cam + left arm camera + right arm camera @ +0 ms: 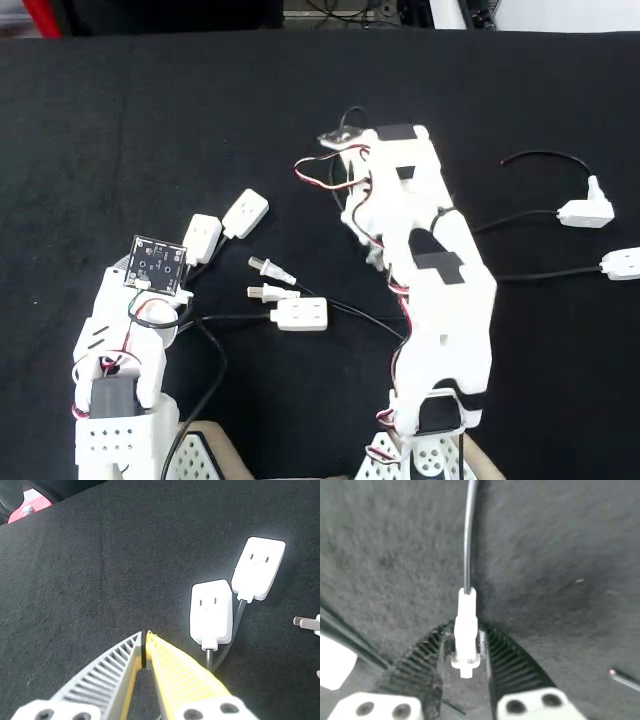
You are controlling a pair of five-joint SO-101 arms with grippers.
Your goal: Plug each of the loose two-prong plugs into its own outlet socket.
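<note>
The white arms (440, 300) carry black patches and red wiring; left fingers (107, 675) grey and yellow, right fingers (417, 665) seemingly black.

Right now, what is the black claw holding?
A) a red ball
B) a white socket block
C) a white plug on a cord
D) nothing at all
C: in the right wrist view the claw is closed around a white plug, and a dark cord runs away from the plug.
</note>
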